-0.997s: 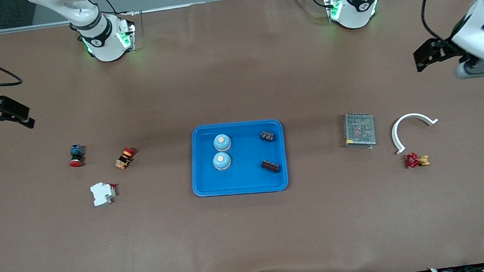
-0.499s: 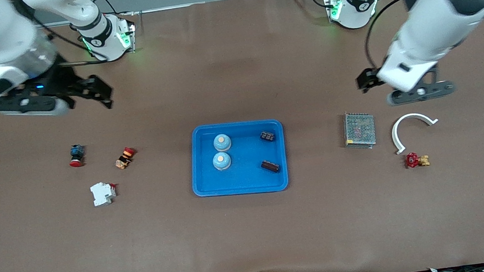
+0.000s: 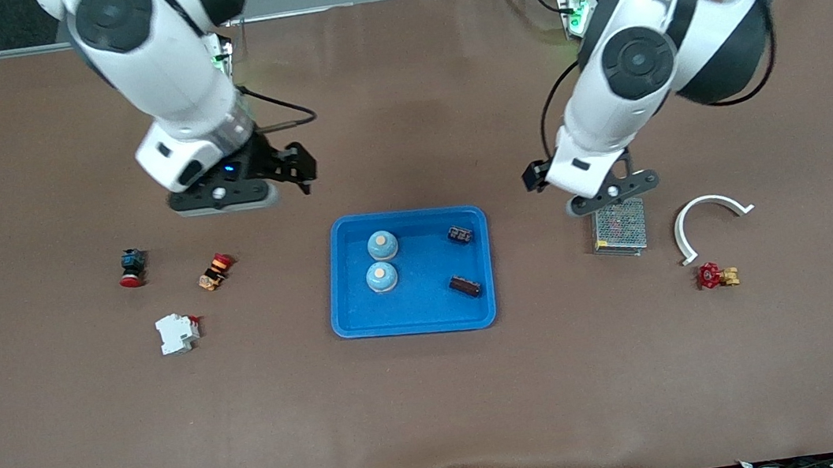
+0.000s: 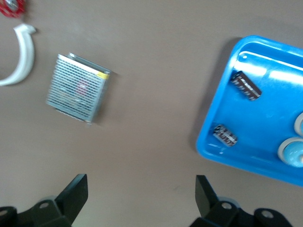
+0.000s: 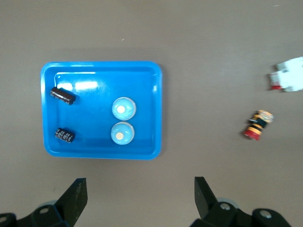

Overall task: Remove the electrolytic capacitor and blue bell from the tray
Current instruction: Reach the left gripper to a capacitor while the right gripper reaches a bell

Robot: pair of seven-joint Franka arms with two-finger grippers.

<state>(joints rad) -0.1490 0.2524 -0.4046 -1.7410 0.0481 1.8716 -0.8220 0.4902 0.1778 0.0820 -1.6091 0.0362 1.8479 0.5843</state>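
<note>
- Arms have both swung in from the table's ends toward the centre of the front view during the last second; nothing on the table has shifted.
- Right gripper (image 3: 300,172) now hangs in the upper middle of the frame, over bare table just above the tray (image 3: 425,304), fingers spread wide and empty.
- Left gripper (image 3: 536,175) hangs over bare table between the tray and the mesh-covered box (image 3: 620,231), also released; its wrist view shows nothing between its fingers.
- Tray sits at the centre of the frame, with everything in it untouched: two blue bells (image 3: 382,245) (image 3: 381,276) on its side toward the right arm's end, two dark capacitors (image 3: 460,234) (image 3: 465,286) toward the left arm's end.
- Judgement: this is the approach, no removal begun. Each arm now stands beside the tray's side that suits it, bells for the right, capacitors for the left; a descent is what remains before any grasp.
</note>
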